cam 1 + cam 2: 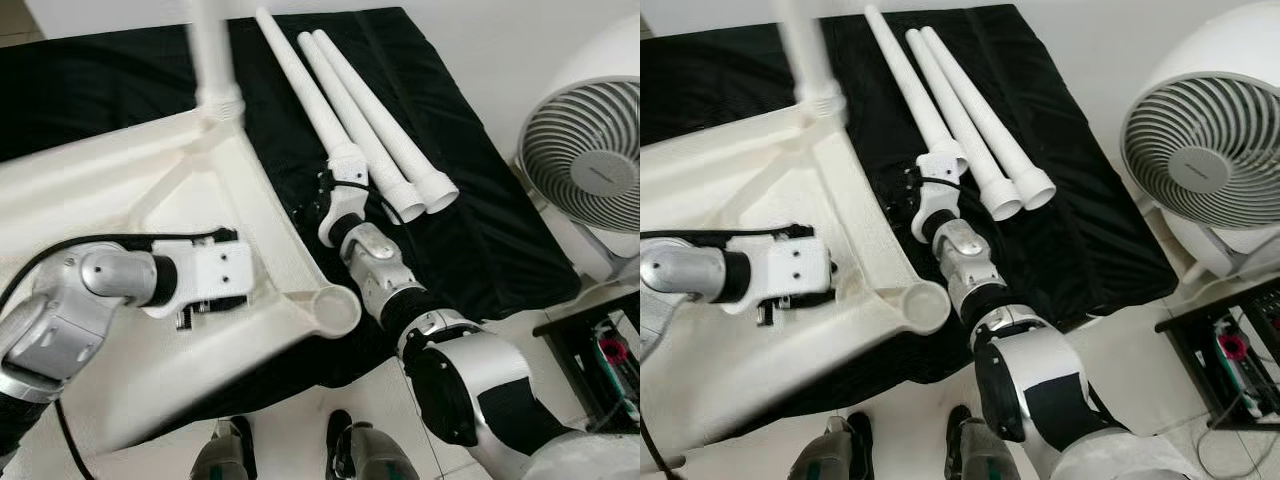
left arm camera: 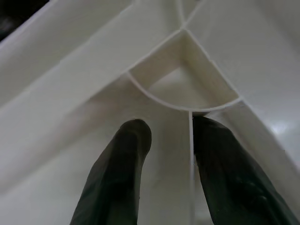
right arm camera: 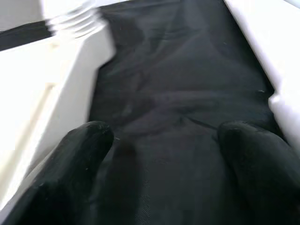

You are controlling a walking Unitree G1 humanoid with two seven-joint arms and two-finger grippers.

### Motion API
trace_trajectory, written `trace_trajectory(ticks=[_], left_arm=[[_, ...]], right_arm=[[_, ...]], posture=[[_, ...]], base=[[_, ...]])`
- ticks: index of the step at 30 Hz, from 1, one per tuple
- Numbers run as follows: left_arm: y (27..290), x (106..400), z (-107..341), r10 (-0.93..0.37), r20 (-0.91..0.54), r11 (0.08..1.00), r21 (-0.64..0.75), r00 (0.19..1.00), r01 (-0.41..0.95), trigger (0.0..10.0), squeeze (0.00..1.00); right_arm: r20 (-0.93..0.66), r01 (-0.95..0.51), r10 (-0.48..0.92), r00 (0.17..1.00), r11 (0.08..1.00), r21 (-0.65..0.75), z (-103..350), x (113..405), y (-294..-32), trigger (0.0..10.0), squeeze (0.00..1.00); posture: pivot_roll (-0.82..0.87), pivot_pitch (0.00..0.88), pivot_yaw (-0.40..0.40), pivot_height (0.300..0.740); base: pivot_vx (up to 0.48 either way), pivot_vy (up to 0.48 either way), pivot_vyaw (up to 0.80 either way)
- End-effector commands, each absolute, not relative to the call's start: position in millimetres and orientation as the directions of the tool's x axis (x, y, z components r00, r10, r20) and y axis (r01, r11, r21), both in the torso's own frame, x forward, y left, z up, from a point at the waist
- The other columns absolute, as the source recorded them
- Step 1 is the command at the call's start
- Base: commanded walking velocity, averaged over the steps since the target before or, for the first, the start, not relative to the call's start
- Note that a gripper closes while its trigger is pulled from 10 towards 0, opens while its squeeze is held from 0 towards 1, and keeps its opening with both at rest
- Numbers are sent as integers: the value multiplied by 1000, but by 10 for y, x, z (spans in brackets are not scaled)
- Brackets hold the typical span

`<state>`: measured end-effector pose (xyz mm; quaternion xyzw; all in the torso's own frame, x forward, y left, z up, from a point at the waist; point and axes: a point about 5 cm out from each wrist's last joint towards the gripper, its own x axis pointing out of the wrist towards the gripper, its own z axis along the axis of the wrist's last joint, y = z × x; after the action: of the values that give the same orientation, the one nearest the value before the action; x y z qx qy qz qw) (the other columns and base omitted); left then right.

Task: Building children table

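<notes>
Left wrist view: left gripper [image 2: 168, 164] straddles a rib of the tabletop [image 2: 70, 84]; right gripper [image 3: 164, 154] gapes wide, table leg [image 1: 310, 95] at one o'clock.

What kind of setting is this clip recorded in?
Probably a room in a home, used as an assembly spot: a black cloth spread over a table on pale floor tiles, a white pedestal fan beside it, and an upturned white tabletop.

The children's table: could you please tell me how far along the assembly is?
Early. One leg already stands in a corner socket of the upturned tabletop. The left gripper rests its fingers astride a rib there; the right gripper, open, hangs over the black cloth beside three loose legs. The near corner socket is empty.
</notes>
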<state>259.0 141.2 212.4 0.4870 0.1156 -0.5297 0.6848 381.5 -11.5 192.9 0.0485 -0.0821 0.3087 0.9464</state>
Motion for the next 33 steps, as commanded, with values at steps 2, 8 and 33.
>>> trace_trajectory(ticks=[2, 8, 33], left_arm=[[1435, 2634, 1890, -584, -712, -30, 500, 391, 865, 10000, 0], [1492, 2748, 1949, -572, -685, 8, 544, 451, 839, 10000, 0], [1712, 3261, 2546, -515, -388, 255, 781, 764, 570, 10000, 0]], right_arm=[[204, -681, 665, 718, 732, 11, 1926, 3669, 199, 10000, 0], [241, -650, 625, 742, 759, 35, 1956, 3707, 101, 10000, 0], [528, -606, 511, 678, 796, 9, 2334, 3655, -257, 10000, 0]], posture=[[151, 292, -69, 740], [149, 287, -68, 740], [150, 247, -51, 740]], base=[[0, 0, 0], [0, 0, 0], [0, 0, 0]])
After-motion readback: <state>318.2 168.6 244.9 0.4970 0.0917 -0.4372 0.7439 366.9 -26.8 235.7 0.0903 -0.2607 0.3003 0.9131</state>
